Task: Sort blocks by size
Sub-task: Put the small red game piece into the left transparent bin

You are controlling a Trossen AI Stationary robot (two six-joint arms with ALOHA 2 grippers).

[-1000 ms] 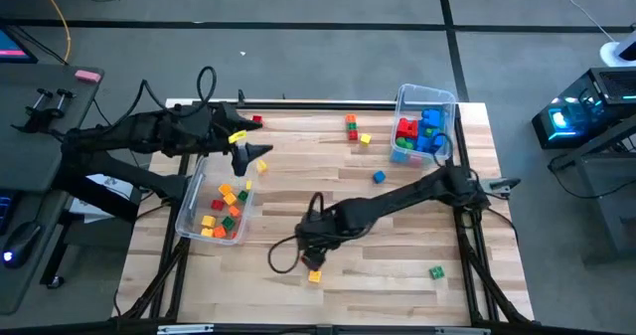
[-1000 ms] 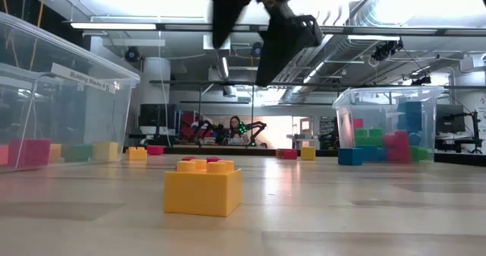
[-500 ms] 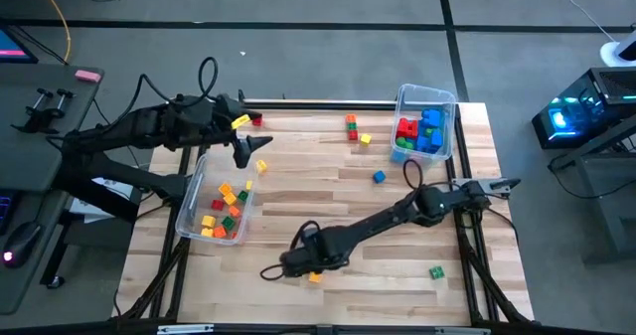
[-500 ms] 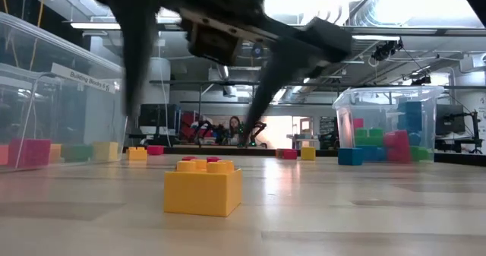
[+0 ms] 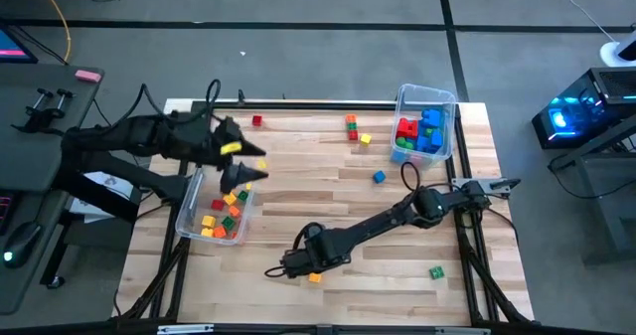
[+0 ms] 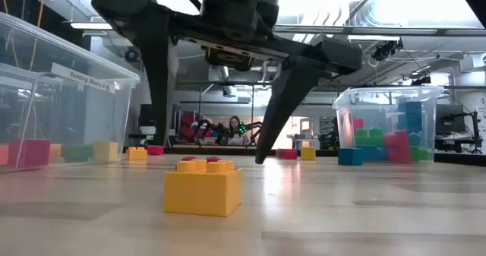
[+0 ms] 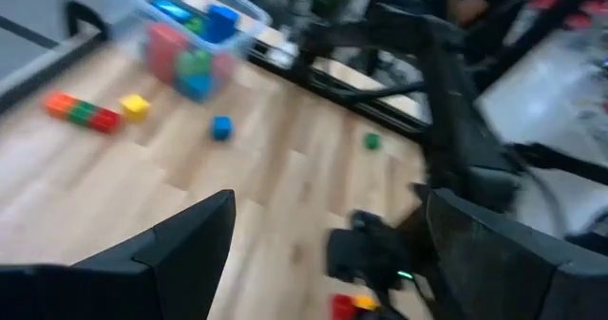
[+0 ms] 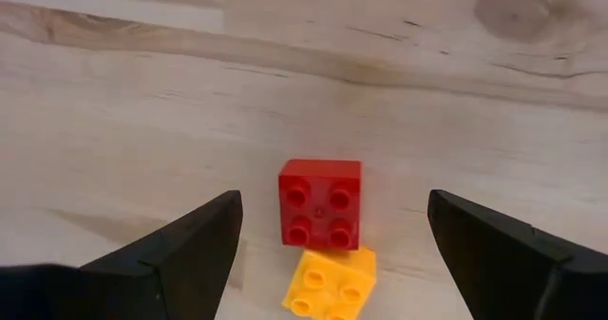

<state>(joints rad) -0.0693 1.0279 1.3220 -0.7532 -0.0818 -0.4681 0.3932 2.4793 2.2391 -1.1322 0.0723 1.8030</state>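
A red block (image 8: pixel 320 204) and a yellow block (image 8: pixel 330 280) lie side by side, touching, on the wooden table (image 5: pixel 397 275) near its front edge; only the yellow one shows in the high view (image 5: pixel 314 274). My right gripper (image 8: pixel 332 199) is open and points down over them, its fingers standing on either side of the pair without touching (image 6: pixel 213 159). In the low view the yellow block (image 6: pixel 203 189) is nearest, with the red one behind it. My left gripper (image 7: pixel 328 201) is open and empty above the far end of the left bin (image 5: pixel 245 168).
A clear bin (image 5: pixel 215 212) of small blocks stands at the left. A clear bin (image 5: pixel 425 126) of larger blocks stands at the far right. Loose blocks lie about: red (image 5: pixel 256 121), a small stack (image 5: pixel 352 126), yellow (image 5: pixel 366 138), blue (image 5: pixel 379 177), green (image 5: pixel 435 271).
My right gripper has gone toward the table's near edge and down, and now stands low over the red and yellow blocks. My left gripper has shifted a little toward the near edge, over the left bin. The blocks have not moved.
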